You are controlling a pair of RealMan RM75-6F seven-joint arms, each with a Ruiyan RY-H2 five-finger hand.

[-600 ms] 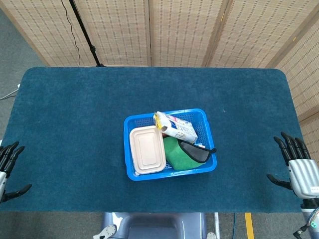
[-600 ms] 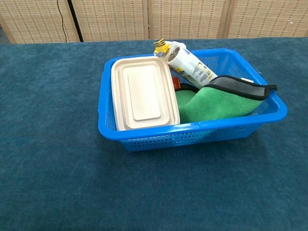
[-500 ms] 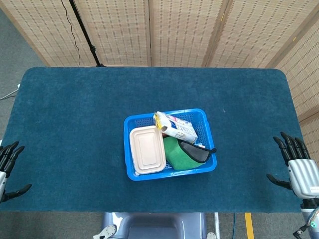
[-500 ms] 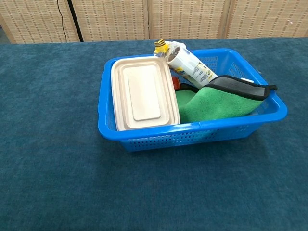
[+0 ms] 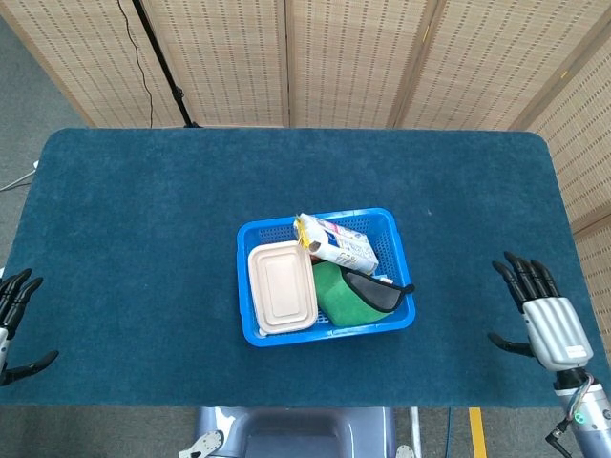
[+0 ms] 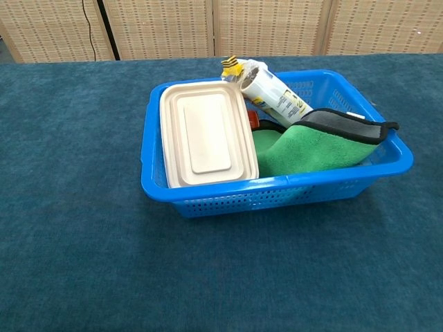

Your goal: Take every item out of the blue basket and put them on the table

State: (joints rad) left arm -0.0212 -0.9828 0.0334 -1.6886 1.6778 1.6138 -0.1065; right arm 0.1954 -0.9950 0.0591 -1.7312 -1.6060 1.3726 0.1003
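The blue basket (image 5: 246, 236) (image 6: 154, 183) stands mid-table. Inside lie a beige lidded box (image 5: 282, 287) (image 6: 205, 133) on the left, a white wrapped roll (image 5: 335, 244) (image 6: 273, 93) propped at the back, and a green cloth with a black edge (image 5: 355, 294) (image 6: 315, 148) on the right. Something red (image 6: 254, 121) peeks out beneath. My right hand (image 5: 540, 312) hovers open over the table's right edge, far from the basket. At the frame's left edge, my left hand (image 5: 13, 324) is open too. Neither hand shows in the chest view.
The dark blue table (image 5: 143, 219) is ringed by wicker screens (image 5: 353, 57) behind. A black stand and cable (image 5: 158, 57) rise at the back left. The robot's base (image 5: 296, 434) sits at the near edge.
My right hand has moved left and slightly up, further over the table. The left hand has barely shifted. The basket and its contents are unmoved.
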